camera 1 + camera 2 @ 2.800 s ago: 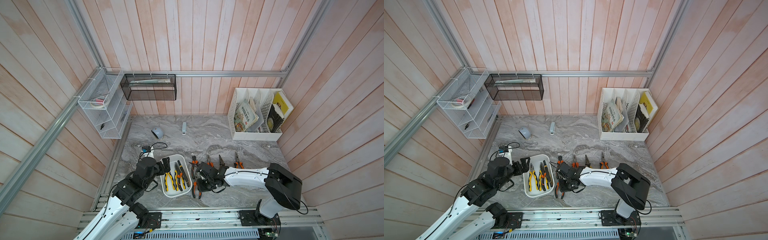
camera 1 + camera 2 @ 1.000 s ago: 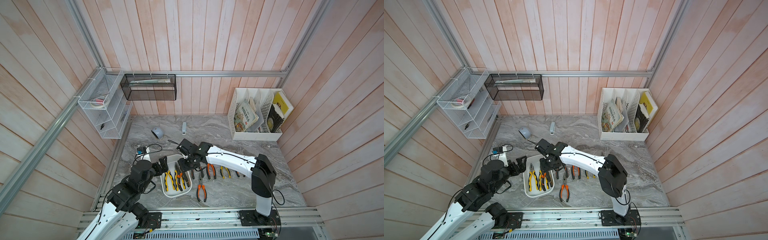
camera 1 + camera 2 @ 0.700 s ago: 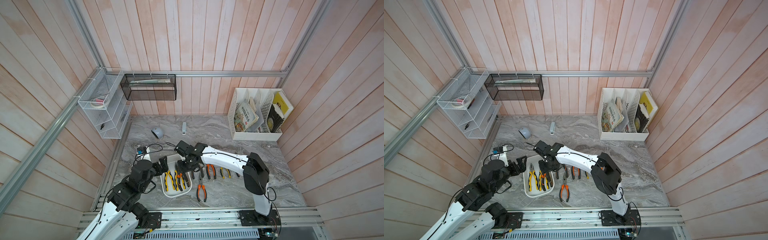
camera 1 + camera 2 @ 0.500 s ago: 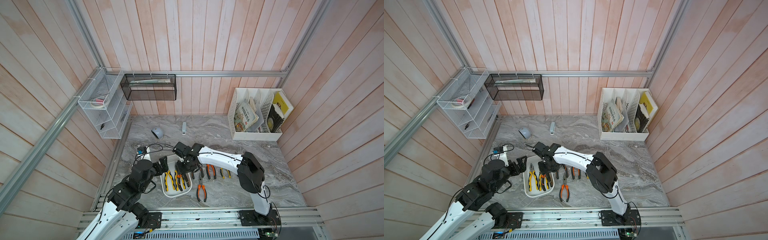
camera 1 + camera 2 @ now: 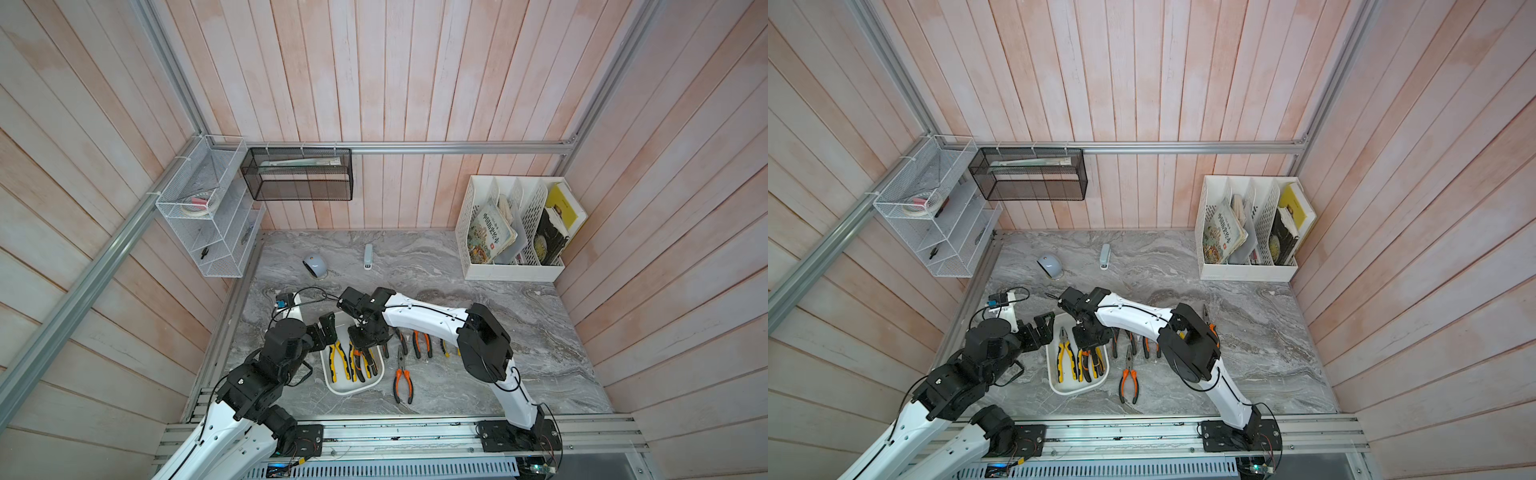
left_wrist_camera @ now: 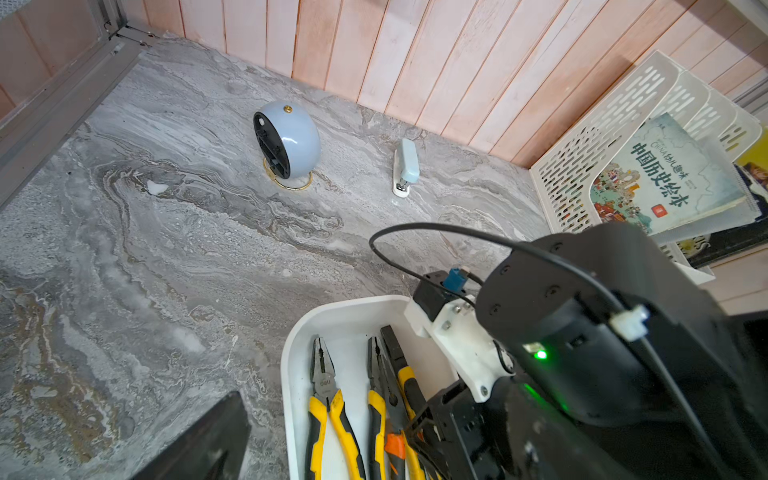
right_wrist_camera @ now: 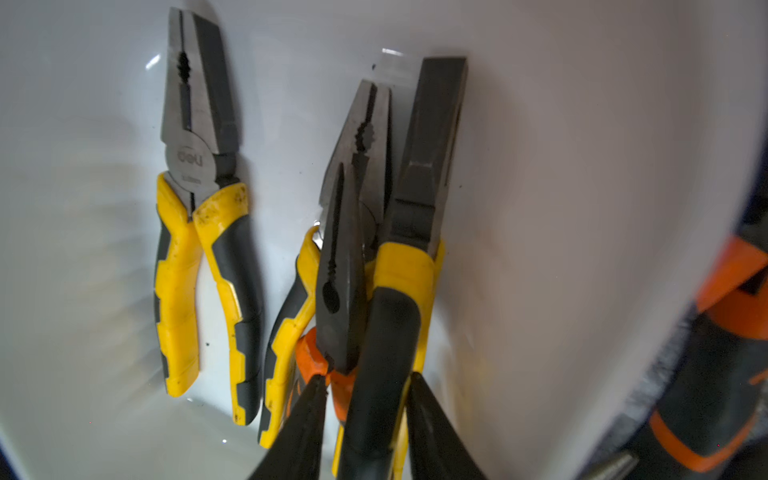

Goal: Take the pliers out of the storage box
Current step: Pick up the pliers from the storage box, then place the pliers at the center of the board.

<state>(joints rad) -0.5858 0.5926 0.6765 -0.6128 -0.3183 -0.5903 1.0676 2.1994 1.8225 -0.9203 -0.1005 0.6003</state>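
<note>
Over the storage box [image 5: 351, 390], a shallow white tray on the grey marbled worktop [image 5: 532, 361], the right arm [image 5: 419, 320] was bent down with its jaws inside the tray. Seen from the right wrist, the right jaws were narrowed but not shut, one fingertip [image 7: 305, 415] on each side of the black handle of the blunt yellow-handled pliers [image 7: 430, 166] lying nearest the tray's wall [image 7: 582, 187]; whether they pinched it could not be told. Just beside these, orange-handled pliers [image 7: 338, 270] lay slanted over a second yellow pair [image 7: 376, 116], and a third yellow pair [image 7: 189, 162] lay apart, so four pliers were in the tray. At the tray's far corner on their own side, the left jaws stood wide open and empty, one finger [image 6: 208, 440] showing in the left wrist view. On the worktop just beside the tray lay long-nosed pliers [image 5: 402, 376] with orange handles, with more pliers [image 5: 416, 348] in a row under the right arm.
</note>
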